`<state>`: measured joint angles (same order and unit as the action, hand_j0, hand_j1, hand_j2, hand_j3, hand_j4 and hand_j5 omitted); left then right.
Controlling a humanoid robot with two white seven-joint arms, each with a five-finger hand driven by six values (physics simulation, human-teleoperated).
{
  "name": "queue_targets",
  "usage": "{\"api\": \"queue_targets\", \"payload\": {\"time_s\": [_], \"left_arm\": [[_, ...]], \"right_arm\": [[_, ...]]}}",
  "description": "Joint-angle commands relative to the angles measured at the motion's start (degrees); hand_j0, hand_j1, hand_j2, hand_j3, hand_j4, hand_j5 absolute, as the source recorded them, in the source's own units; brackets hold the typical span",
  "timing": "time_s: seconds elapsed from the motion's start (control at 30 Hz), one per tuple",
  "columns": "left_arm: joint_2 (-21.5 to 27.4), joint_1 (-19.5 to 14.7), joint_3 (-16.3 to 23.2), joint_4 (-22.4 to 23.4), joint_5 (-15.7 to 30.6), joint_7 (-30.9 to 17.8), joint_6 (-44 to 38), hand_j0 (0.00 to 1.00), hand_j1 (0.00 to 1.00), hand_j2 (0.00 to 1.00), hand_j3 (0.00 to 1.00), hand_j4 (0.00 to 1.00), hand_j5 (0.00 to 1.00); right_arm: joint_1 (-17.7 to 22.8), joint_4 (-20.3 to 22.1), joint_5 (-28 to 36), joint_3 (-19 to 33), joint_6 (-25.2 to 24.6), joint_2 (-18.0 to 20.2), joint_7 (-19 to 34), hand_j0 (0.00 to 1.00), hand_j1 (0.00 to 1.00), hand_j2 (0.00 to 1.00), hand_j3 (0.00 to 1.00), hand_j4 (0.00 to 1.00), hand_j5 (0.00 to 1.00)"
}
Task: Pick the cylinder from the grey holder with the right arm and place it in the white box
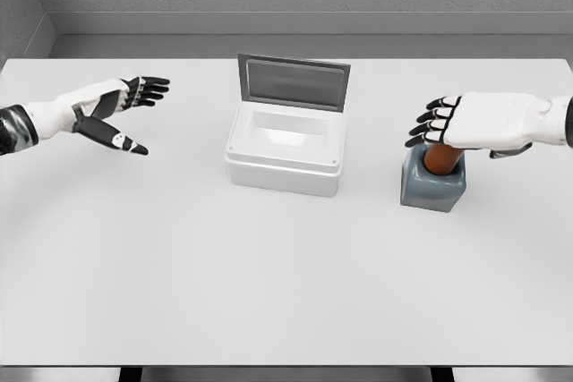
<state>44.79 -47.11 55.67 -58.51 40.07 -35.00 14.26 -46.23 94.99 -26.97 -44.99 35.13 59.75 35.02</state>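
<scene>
A: Where is the right hand (466,123)?

B: It reaches in from the right edge, palm down, directly above the orange-brown cylinder (441,158). Its dark-tipped fingers (430,127) stretch out to the left, past the cylinder's top, uncurled and gripping nothing.

A: Is it touching the cylinder?

B: The palm covers the top, so I cannot tell whether they meet. The cylinder stands upright in the grey holder (433,187), just beneath the hand.

A: And the white box (285,157)?

B: Off to the left of that hand, well apart from the holder, resting on the white surface (286,284). Its lid (292,83) stands raised at the far side, and the inside is open.

A: The other hand?

B: The left hand (115,114) hovers far to the left, beyond the box, fingers spread loosely, thumb pointing down and right, holding nothing.
</scene>
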Motion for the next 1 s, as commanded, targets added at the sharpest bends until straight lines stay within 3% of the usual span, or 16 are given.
{"api": "queue_targets", "payload": {"time_s": [0.0,0.17,0.23,0.77,0.97], "left_arm": [[-1.5,0.0,-0.1,0.8,-0.5,0.0,-0.2,1.0,1.0,1.0,1.0,1.0,1.0],[-0.7,0.1,-0.2,0.4,-0.6,0.0,0.7,1.0,1.0,1.0,1.0,1.0,1.0],[-0.1,0.2,-0.2,0.4,-0.8,0.0,1.1,1.0,1.0,1.0,1.0,1.0,1.0],[1.6,0.0,-0.4,0.7,-1.0,0.0,3.6,1.0,1.0,1.0,1.0,1.0,1.0],[1.6,0.0,-0.3,0.3,-1.2,0.0,3.5,1.0,1.0,1.0,1.0,1.0,1.0]], "right_arm": [[0.0,-0.6,0.2,-0.2,-0.1,0.0,0.0,1.0,1.0,1.0,1.0,1.0,1.0],[-0.3,-0.6,0.2,-1.2,-0.1,-0.3,0.0,1.0,1.0,1.0,1.0,1.0,1.0],[-0.6,-0.6,0.2,-1.2,-0.1,-2.2,0.0,1.0,1.0,1.0,1.0,1.0,1.0],[-0.6,-2.5,0.1,-1.3,-0.1,-2.3,0.0,1.0,1.0,1.0,1.0,1.0,1.0],[-0.4,-2.6,0.1,-1.4,-0.1,-2.3,0.0,0.58,0.58,0.58,0.58,0.58,0.58]]}}
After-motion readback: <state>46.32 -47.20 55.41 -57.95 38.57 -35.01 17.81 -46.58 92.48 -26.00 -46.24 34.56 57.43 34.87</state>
